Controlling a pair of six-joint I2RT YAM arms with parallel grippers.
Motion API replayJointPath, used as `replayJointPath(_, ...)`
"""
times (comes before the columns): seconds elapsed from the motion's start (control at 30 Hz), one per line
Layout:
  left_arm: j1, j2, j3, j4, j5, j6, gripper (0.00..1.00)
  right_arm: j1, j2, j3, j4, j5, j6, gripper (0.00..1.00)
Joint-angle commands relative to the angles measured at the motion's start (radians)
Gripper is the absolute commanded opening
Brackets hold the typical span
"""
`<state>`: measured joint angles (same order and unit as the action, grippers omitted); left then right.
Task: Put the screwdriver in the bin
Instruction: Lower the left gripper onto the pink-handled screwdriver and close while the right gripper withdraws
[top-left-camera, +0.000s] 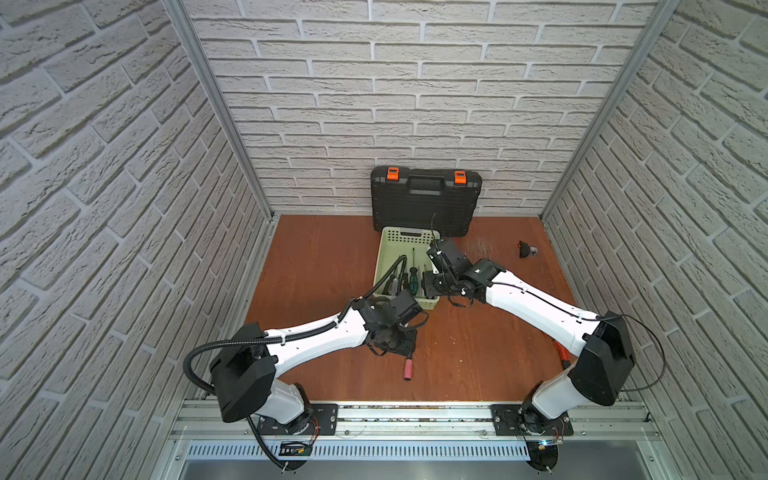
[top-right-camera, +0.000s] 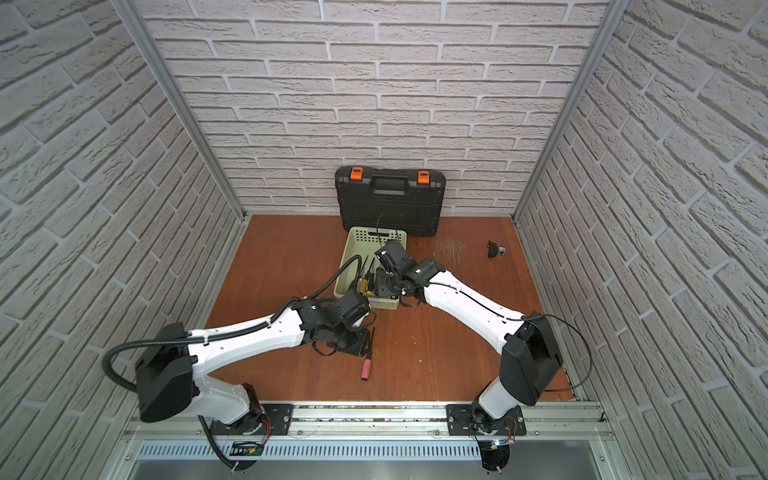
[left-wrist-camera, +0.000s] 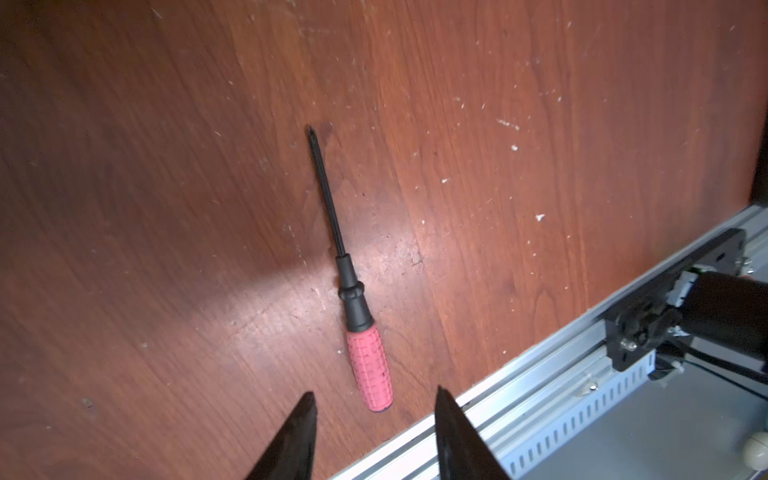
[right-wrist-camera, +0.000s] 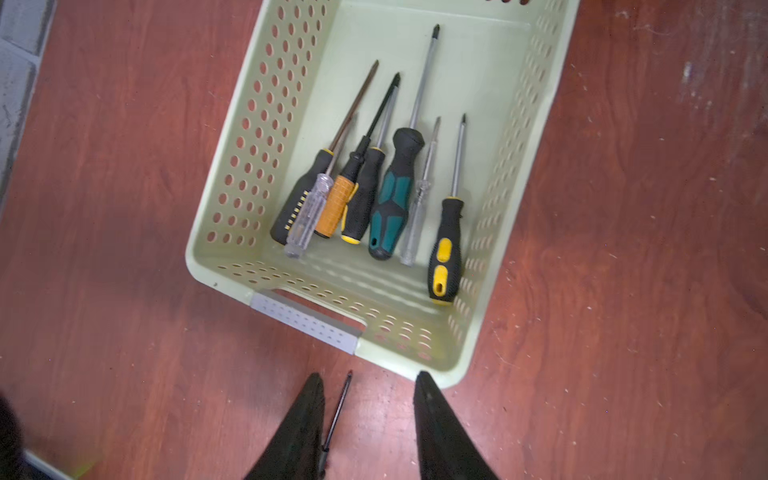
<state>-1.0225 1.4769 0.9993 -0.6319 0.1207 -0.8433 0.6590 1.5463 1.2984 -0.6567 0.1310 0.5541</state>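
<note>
Pink-handled screwdriver (top-left-camera: 408, 368), flat at lower centre in a top view, axis near-vertical, handle lowermost, close under parted, empty left gripper (left-wrist-camera: 374, 399).

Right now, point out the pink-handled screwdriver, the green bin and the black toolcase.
pink-handled screwdriver (left-wrist-camera: 370, 370): left wrist view, on the pink grip.
green bin (right-wrist-camera: 255, 124): right wrist view, on a perforated side wall.
black toolcase (top-left-camera: 424, 208): in a top view, on its ribbed face.
</note>
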Motion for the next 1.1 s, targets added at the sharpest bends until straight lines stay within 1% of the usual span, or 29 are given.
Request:
replayJointPath(0.0,-0.008,0.039,-0.002,0.051,-0.034,-0.011,0.49,-0.007,-0.083,-0.02,-0.007,0.05,-0.017,0.39)
replayJointPath(0.13,-0.012,0.107,0.005,0.029,-0.041,-0.009,0.47,-0.008,-0.137,-0.058,-0.012,0.058,-0.007,0.39)
replayJointPath(0.27,-0.015,0.147,-0.004,0.05,-0.03,-0.013,0.47,-0.009,-0.165,-0.083,-0.01,0.061,0.0,0.39)
replayJointPath(0.37,-0.022,0.187,0.006,0.047,-0.016,-0.001,0.47,-0.008,-0.167,-0.099,0.003,0.052,0.007,0.39)
replayJointPath(0.5,-0.047,0.224,0.031,0.013,-0.034,0.012,0.47,-0.009,-0.163,-0.108,0.023,0.029,0.013,0.39)
replayJointPath(0.8,-0.056,0.254,0.025,0.022,-0.004,-0.017,0.46,-0.008,-0.146,-0.109,0.038,0.021,0.01,0.39)
replayJointPath(0.93,-0.07,0.274,0.025,0.036,0.014,-0.028,0.41,-0.008,-0.14,-0.114,0.046,0.017,0.012,0.39)
replayJointPath(1.03,-0.073,0.287,0.032,0.027,0.022,-0.033,0.34,-0.009,-0.133,-0.112,0.048,0.011,0.013,0.39)
replayJointPath(1.07,-0.073,0.287,0.035,0.018,0.022,-0.031,0.33,-0.009,-0.132,-0.11,0.047,0.01,0.012,0.39)
